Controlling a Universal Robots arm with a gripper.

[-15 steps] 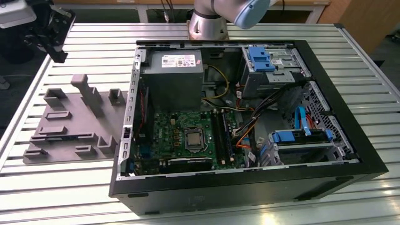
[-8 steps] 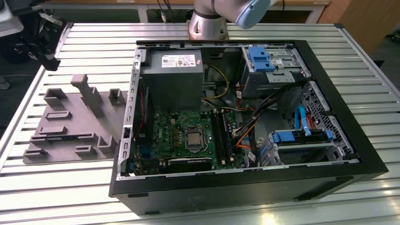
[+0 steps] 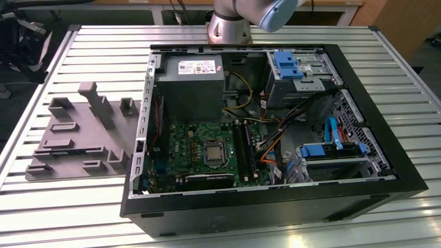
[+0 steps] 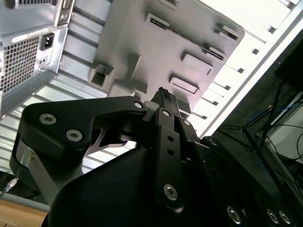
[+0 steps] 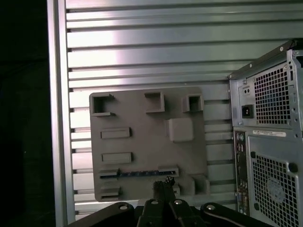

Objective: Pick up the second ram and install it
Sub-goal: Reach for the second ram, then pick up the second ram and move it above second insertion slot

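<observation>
The second ram is a thin dark blue strip standing on edge in a long slot of the grey fixture block. In the exterior view that fixture block lies on the slatted table at the exterior view's left of the open computer case. My gripper hangs well above the fixture, its dark fingertips pressed together with nothing between them. In the first wrist view the tips sit just beside the strip's end. The green motherboard with its black slot rails lies inside the case.
A grey power-supply box and blue-tabbed drive cages fill the case, with loose cables beside the slot rails. The case's rear panel stands close to the fixture. The arm's base is behind the case.
</observation>
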